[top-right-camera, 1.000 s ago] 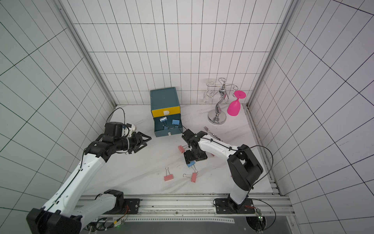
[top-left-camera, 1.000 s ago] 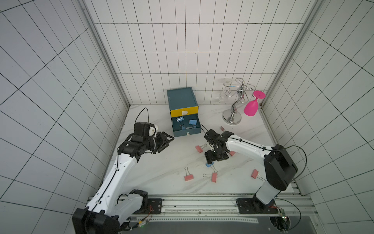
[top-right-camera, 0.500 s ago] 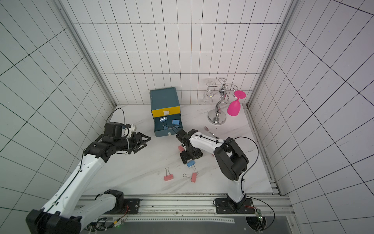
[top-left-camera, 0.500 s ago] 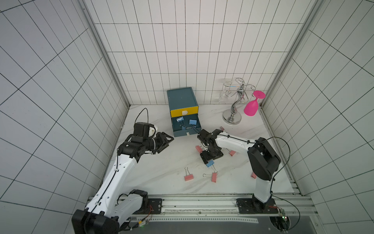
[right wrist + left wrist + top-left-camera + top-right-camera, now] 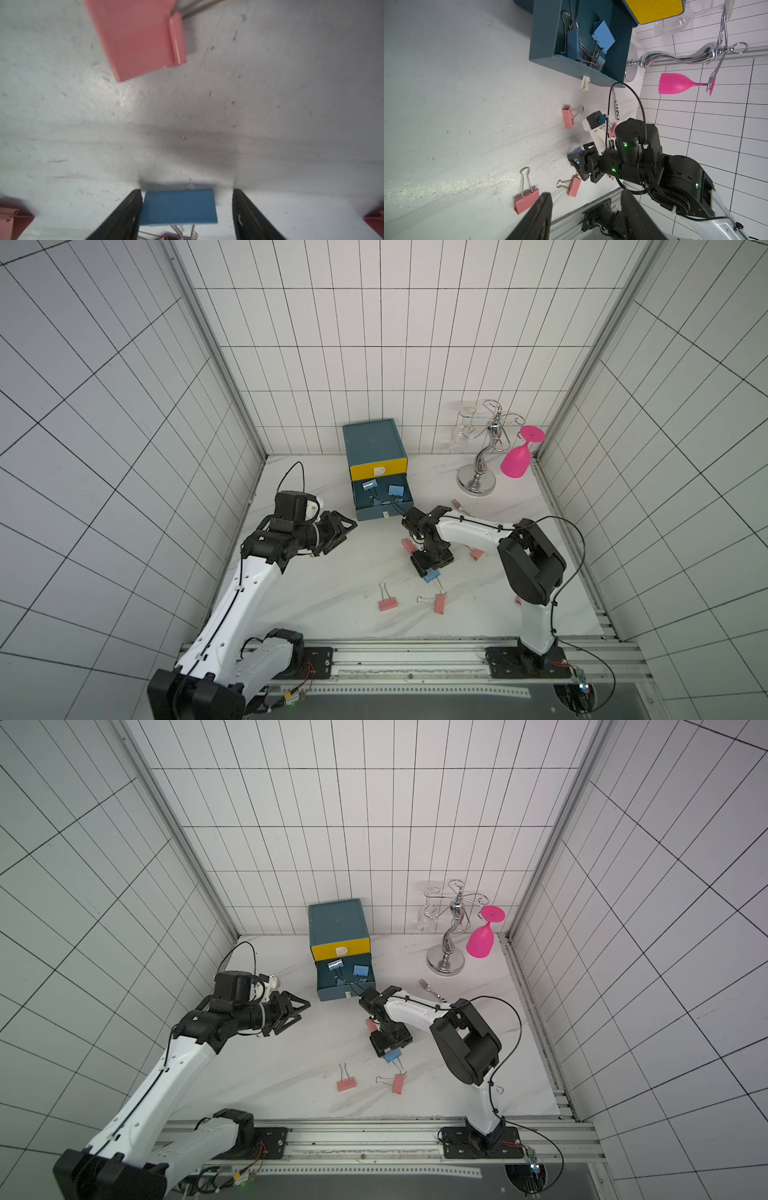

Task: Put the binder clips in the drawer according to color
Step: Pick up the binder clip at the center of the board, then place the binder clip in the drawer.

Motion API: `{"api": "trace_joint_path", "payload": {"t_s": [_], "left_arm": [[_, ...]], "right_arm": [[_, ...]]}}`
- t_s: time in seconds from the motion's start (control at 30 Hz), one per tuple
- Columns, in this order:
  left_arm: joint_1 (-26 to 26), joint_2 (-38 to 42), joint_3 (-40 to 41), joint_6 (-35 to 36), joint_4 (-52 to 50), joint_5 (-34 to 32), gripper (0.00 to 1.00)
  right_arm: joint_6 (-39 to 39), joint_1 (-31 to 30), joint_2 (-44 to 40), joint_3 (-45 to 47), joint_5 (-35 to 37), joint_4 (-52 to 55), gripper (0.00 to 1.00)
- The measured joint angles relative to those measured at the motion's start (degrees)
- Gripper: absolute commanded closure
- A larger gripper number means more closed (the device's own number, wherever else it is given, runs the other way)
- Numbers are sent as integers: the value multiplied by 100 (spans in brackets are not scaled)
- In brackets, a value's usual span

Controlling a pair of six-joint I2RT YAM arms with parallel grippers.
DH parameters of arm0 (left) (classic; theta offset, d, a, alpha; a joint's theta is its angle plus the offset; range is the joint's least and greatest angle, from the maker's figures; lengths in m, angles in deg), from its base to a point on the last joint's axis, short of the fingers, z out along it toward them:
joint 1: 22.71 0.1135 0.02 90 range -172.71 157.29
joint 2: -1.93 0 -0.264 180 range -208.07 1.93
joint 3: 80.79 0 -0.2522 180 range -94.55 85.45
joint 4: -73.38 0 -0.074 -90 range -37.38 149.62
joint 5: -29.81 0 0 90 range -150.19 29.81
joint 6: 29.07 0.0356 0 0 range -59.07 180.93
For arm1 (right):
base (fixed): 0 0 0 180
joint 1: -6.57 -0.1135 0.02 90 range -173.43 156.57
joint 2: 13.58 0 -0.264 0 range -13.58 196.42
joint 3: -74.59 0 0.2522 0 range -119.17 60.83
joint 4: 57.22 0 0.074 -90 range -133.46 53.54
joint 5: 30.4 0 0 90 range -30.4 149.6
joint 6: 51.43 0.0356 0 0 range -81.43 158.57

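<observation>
A blue binder clip [image 5: 178, 206] lies on the white table between the fingers of my right gripper [image 5: 187, 199], which points down at it; one finger touches the clip's edge and a gap shows at the other, so the gripper is open. Both top views show this gripper [image 5: 430, 569] [image 5: 390, 1046] over the blue clip [image 5: 432, 576] [image 5: 392, 1056]. The open blue drawer [image 5: 382, 512] [image 5: 571, 66] holds several blue clips [image 5: 395, 490] [image 5: 603, 37]. Pink clips [image 5: 387, 605] [image 5: 439, 603] [image 5: 408, 545] [image 5: 141, 39] lie around. My left gripper [image 5: 345, 538] [image 5: 585, 199] hovers open and empty, left of the drawer.
A yellow drawer front [image 5: 378, 470] sits shut above the open drawer. At the back right stands a chrome glass rack [image 5: 476, 483] with a hanging pink glass [image 5: 517, 458] and a clear glass [image 5: 459, 435]. A fork [image 5: 457, 504] lies near the rack. Another pink clip [image 5: 476, 554] lies under the right arm.
The right arm's elbow has swung left, and its gripper has shifted left and nearer onto the blue clip, jaws narrowing around it. The left arm has not moved.
</observation>
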Motion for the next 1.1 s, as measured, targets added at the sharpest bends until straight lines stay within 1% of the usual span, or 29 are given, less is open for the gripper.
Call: {"api": "trace_joint_path", "payload": {"t_s": [0.1,0.17,0.33,0.43,0.63,0.73,0.83,1.03,1.1], "left_arm": [[0,-31,0,0,2,0,43],[2,-52,0,0,2,-2,43],[44,-68,7,2,2,0,43],[122,-68,17,4,2,2,43],[323,-66,66,2,11,22,43],[389,-66,92,2,22,37,43],[411,-66,98,0,31,61,43],[433,-66,103,0,48,98,43],[457,-66,103,0,48,116,43]], "right_arm": [[-9,0,0,0,-2,13,46],[-11,0,0,-4,0,33,48],[-15,0,-26,-72,11,160,50],[9,20,-181,-302,26,313,50],[251,291,-693,-1335,-76,439,50],[535,555,-811,-1950,-308,319,50],[986,765,-813,-2409,-649,-59,50],[2297,1032,-527,-2787,-1530,-1633,49],[2780,1043,-269,-2833,-1781,-2282,45]]}}
